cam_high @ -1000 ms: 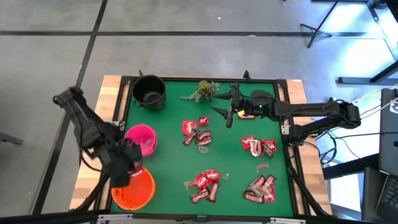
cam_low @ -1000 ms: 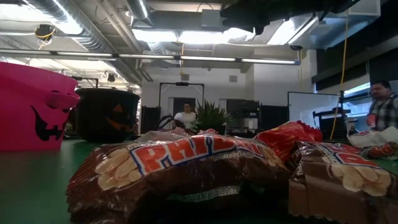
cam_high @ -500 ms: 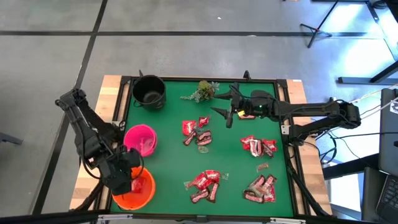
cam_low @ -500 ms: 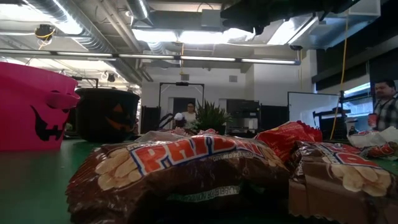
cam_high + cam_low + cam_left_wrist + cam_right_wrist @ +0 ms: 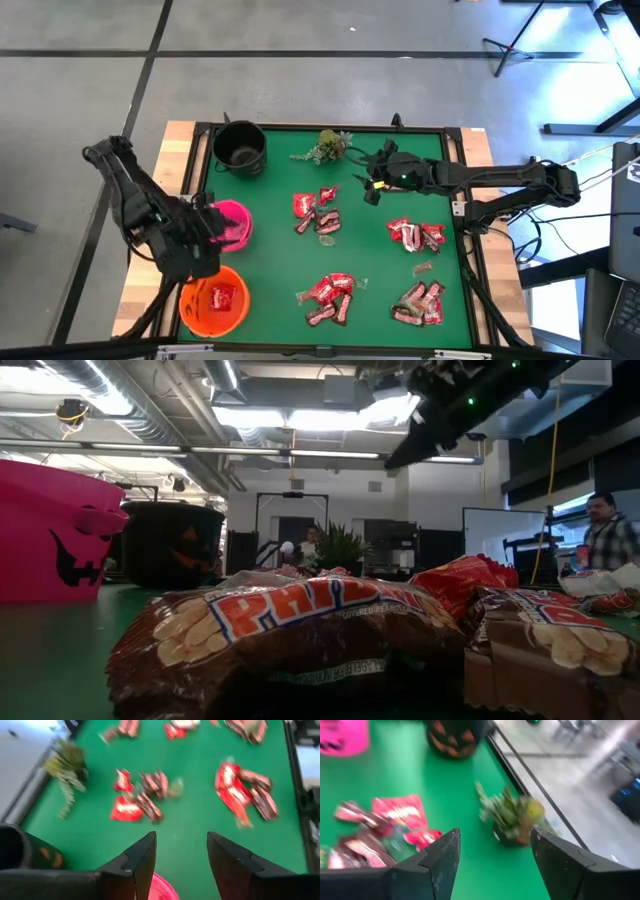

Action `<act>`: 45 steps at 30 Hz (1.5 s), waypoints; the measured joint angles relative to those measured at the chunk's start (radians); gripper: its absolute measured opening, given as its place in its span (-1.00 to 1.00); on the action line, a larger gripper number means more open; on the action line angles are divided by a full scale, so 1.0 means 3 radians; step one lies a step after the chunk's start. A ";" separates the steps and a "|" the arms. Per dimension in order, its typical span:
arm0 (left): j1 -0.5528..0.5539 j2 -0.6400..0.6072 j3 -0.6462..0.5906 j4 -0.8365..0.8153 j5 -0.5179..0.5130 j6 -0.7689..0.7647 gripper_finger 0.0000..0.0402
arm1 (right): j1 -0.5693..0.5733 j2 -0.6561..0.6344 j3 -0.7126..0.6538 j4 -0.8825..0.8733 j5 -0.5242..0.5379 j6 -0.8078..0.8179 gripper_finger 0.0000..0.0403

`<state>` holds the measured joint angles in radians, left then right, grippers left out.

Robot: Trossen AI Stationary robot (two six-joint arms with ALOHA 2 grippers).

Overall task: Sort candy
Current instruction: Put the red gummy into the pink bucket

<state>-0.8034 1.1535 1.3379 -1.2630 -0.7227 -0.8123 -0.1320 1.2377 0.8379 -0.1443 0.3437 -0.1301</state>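
Candy lies in several piles on the green mat: one in the middle (image 5: 316, 213), one at right (image 5: 415, 235), two near the front (image 5: 330, 297) (image 5: 420, 303). One red candy (image 5: 222, 296) lies in the orange bowl (image 5: 200, 318). My left gripper (image 5: 210, 222) (image 5: 181, 855) hangs open over the left rim of the pink bowl (image 5: 232, 228), holding nothing. My right gripper (image 5: 368, 188) (image 5: 495, 850) stands open above the mat at the far side, between the green sprig (image 5: 325, 145) and the middle pile, also holding nothing.
A black bowl (image 5: 240, 148) stands at the far left corner of the mat. A raised dark frame (image 5: 462, 230) runs around the mat. The low view is filled by brown candy packets (image 5: 290, 630) close to the lens; people stand in the room behind.
My left gripper has left the orange bowl, risen and swung toward the far edge to the pink bowl, turning as it went. A red candy now shows in the orange bowl. My right gripper has tipped downward and sunk a little toward the mat.
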 joint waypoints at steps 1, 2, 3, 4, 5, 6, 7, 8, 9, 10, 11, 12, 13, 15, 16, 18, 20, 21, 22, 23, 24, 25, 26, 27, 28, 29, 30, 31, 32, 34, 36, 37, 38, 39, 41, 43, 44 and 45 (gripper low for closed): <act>0.0001 -0.0083 -0.0061 0.0040 -0.0096 0.0030 -0.19 | -0.0030 0.0000 0.0000 -0.0067 0.0013 0.0036 0.19; 0.0002 -0.0179 -0.0147 0.0098 -0.0183 0.0057 -0.20 | -0.0063 0.0000 0.0000 -0.0125 0.0009 0.0080 0.19; 0.0002 -0.0287 -0.0256 0.0179 -0.0228 0.0096 -0.21 | -0.0105 0.0000 0.0000 -0.0188 -0.0008 0.0128 0.19; 0.0001 -0.0397 -0.0375 0.0277 -0.0247 0.0123 -0.22 | -0.0161 0.0000 0.0000 -0.0264 -0.0018 0.0152 0.19; 0.0002 -0.0523 -0.0511 0.0401 -0.0255 0.0148 -0.23 | -0.0222 0.0000 0.0000 -0.0331 -0.0038 0.0167 0.19; 0.0010 -0.0647 -0.0651 0.0523 -0.0275 0.0184 -0.24 | -0.0292 0.0000 0.0000 -0.0400 -0.0048 0.0176 0.19; 0.0026 -0.0766 -0.0798 0.0676 -0.0315 0.0205 -0.25 | -0.0369 0.0000 0.0000 -0.0464 -0.0049 0.0188 0.19; 0.0048 -0.0874 -0.0935 0.0807 -0.0362 0.0221 -0.26 | -0.0452 0.0003 0.0000 -0.0512 -0.0050 0.0209 0.19; 0.0073 -0.0970 -0.1069 0.0929 -0.0409 0.0240 -0.27 | -0.0541 0.0005 0.0000 -0.0562 -0.0062 0.0233 0.19; 0.0102 -0.1064 -0.1204 0.1067 -0.0444 0.0276 -0.28 | -0.0635 0.0006 0.0000 -0.0615 -0.0096 0.0241 0.19; 0.0134 -0.1144 -0.1315 0.1190 -0.0466 0.0316 -0.29 | -0.0732 0.0006 0.0000 -0.0660 -0.0149 0.0246 0.19; 0.0179 -0.1228 -0.1433 0.1348 -0.0480 0.0382 -0.30 | -0.0829 0.0010 0.0000 -0.0692 -0.0202 0.0248 0.19; 0.0223 -0.1290 -0.1541 0.1490 -0.0486 0.0461 -0.30 | -0.0928 0.0029 0.0000 -0.0721 -0.0244 0.0249 0.19; 0.0334 -0.1380 -0.1733 0.1752 -0.0491 0.0645 -0.32 | -0.1102 0.0078 0.0000 -0.0765 -0.0319 0.0273 0.19; 0.0393 -0.1411 -0.1824 0.1883 -0.0468 0.0744 -0.32 | -0.1182 0.0115 0.0000 -0.0778 -0.0351 0.0276 0.19; 0.0527 -0.1472 -0.1985 0.2129 -0.0329 0.0944 -0.32 | -0.1316 0.0206 0.0000 -0.0771 -0.0446 0.0272 0.19; 0.0681 -0.1516 -0.2121 0.2348 -0.0144 0.1093 -0.32 | -0.1423 0.0335 0.0000 -0.0776 -0.0545 0.0266 0.19; 0.0759 -0.1530 -0.2175 0.2443 -0.0052 0.1155 -0.32 | -0.1461 0.0406 0.0000 -0.0774 -0.0587 0.0251 0.19; 0.0836 -0.1540 -0.2220 0.2515 0.0014 0.1212 -0.32 | -0.1489 0.0475 0.0000 -0.0771 -0.0611 0.0248 0.19; 0.0903 -0.1544 -0.2256 0.2597 0.0070 0.1267 -0.32 | -0.1514 0.0550 0.0000 -0.0771 -0.0627 0.0246 0.19; 0.0964 -0.1543 -0.2276 0.2671 0.0128 0.1331 -0.32 | -0.1535 0.0624 0.0000 -0.0768 -0.0627 0.0245 0.19; 0.1021 -0.1543 -0.2292 0.2733 0.0182 0.1381 -0.32 | -0.1550 0.0697 0.0000 -0.0770 -0.0635 0.0242 0.19; 0.1072 -0.1543 -0.2303 0.2771 0.0225 0.1426 -0.32 | -0.1555 0.0772 0.0000 -0.0777 -0.0664 0.0238 0.19; 0.1119 -0.1542 -0.2309 0.2803 0.0258 0.1462 -0.32 | -0.1555 0.0848 0.0000 -0.0776 -0.0686 0.0233 0.19; 0.1168 -0.1540 -0.2312 0.2844 0.0279 0.1494 -0.33 | -0.1555 0.0920 0.0000 -0.0774 -0.0686 0.0230 0.19; 0.1210 -0.1539 -0.2316 0.2874 0.0295 0.1510 -0.33 | -0.1555 0.0981 0.0000 -0.0778 -0.0687 0.0220 0.19; 0.1246 -0.1537 -0.2318 0.2881 0.0295 0.1519 -0.33 | -0.1553 0.1041 0.0000 -0.0782 -0.0686 0.0202 0.19; 0.1278 -0.1536 -0.2319 0.2880 0.0296 0.1521 -0.33 | -0.1553 0.1096 0.0000 -0.0775 -0.0683 0.0177 0.19; 0.1310 -0.1536 -0.2319 0.2880 0.0298 0.1522 -0.33 | -0.1553 0.1147 0.0000 -0.0768 -0.0676 0.0169 0.19; 0.1361 -0.1535 -0.2319 0.2879 0.0298 0.1521 -0.33 | -0.1560 0.1237 0.0000 -0.0762 -0.0646 0.0163 0.19; 0.1397 -0.1535 -0.2319 0.2878 0.0298 0.1521 -0.33 | -0.1576 0.1295 0.0000 -0.0739 -0.0602 0.0161 0.18; 0.1412 -0.1534 -0.2319 0.2878 0.0299 0.1522 -0.33 | -0.1579 0.1320 0.0000 -0.0731 -0.0584 0.0161 0.17; 0.1426 -0.1534 -0.2319 0.2878 0.0300 0.1522 -0.33 | -0.1581 0.1342 0.0000 -0.0721 -0.0562 0.0161 0.15; 0.1440 -0.1534 -0.2319 0.2877 0.0299 0.1522 -0.33 | -0.1598 0.1356 0.0000 -0.0722 -0.0547 0.0159 0.11; 0.1465 -0.1534 -0.2319 0.2876 0.0299 0.1524 -0.33 | -0.1600 0.1379 0.0000 -0.0715 -0.0544 0.0156 -0.01; 0.1488 -0.1534 -0.2319 0.2875 0.0298 0.1524 -0.33 | -0.1617 0.1394 0.0000 -0.0724 -0.0545 0.0152 -0.18; 0.1499 -0.1534 -0.2319 0.2876 0.0297 0.1526 -0.33 | -0.1621 0.1394 0.0000 -0.0731 -0.0553 0.0144 -0.28; 0.1511 -0.1534 -0.2319 0.2876 0.0293 0.1526 -0.33 | -0.1621 0.1394 0.0000 -0.0716 -0.0584 0.0144 -0.38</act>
<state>-0.3501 0.6933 0.6422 -0.4004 -0.6349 -0.3546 -0.6182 1.6558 0.8379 -0.3591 0.1684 -0.0869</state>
